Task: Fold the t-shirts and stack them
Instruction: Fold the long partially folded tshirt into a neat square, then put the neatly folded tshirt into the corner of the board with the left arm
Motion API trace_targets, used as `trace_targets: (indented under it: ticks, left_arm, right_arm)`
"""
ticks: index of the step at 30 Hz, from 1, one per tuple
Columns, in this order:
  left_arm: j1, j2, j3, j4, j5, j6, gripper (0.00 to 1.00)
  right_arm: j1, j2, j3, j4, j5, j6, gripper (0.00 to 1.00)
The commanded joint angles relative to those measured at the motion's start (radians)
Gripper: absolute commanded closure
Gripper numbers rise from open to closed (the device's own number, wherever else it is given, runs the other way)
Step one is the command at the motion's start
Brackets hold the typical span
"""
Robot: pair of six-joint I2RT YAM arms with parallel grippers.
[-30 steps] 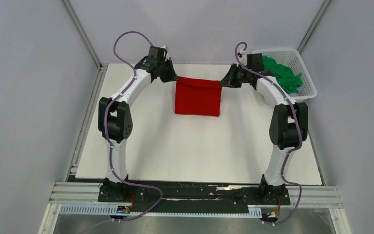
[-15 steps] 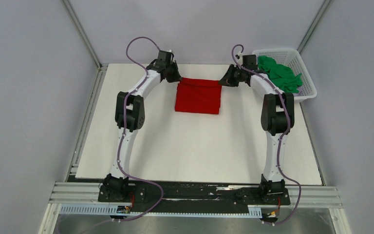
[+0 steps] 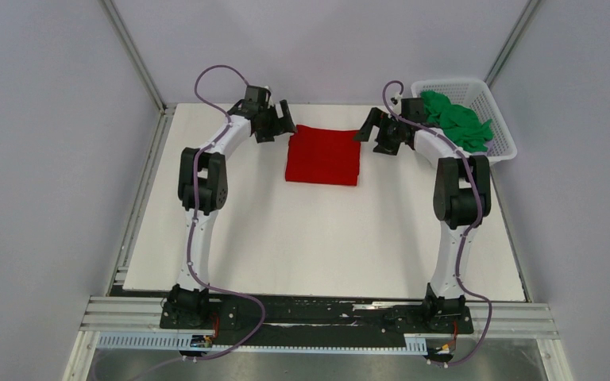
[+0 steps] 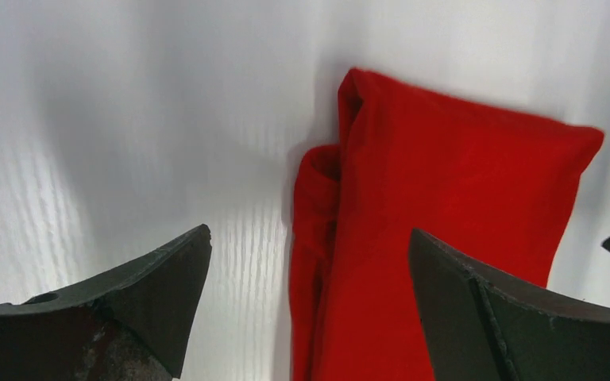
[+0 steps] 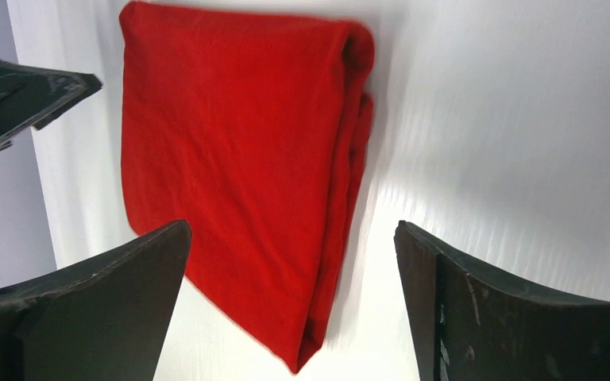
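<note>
The red t-shirt (image 3: 323, 155) lies folded into a flat rectangle at the far middle of the table. My left gripper (image 3: 285, 125) hovers open just off its far left corner, and my right gripper (image 3: 364, 131) hovers open off its far right corner. In the left wrist view the folded red t-shirt (image 4: 445, 230) shows its layered edge below the wide jaws of my left gripper (image 4: 310, 232). In the right wrist view the red t-shirt (image 5: 238, 159) lies under my right gripper (image 5: 292, 226), nothing held. The green t-shirt (image 3: 456, 119) sits crumpled in the basket.
A white lattice basket (image 3: 499, 152) stands at the far right corner of the white table (image 3: 318, 238). Grey walls and metal frame posts close in the back and sides. The left gripper's fingers (image 5: 32, 95) show at the left of the right wrist view.
Both grippers were shut on the red t-shirt's far corners; they have opened and let go. The shirt's far edge has settled flat on the table.
</note>
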Motion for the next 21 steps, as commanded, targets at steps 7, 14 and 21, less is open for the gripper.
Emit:
trace_targets:
  ticks: [7,14,21]
  left_arm:
    - [-0.062,0.054,0.026,-0.113,-0.019,0.078,0.28]
    - [-0.104,0.128,0.054,-0.156,-0.008,0.088,0.72]
    - [-0.115,0.117,0.115,-0.268,-0.265,0.146,1.00]
  right_arm:
    - [0.012,-0.274,-0.232,0.058,0.036,0.011,0.00]
    - [0.003,-0.368,-0.326,0.049,0.085,-0.018,0.00]
    - [-0.019,-0.398,-0.346,0.045,0.132,-0.044,0.00]
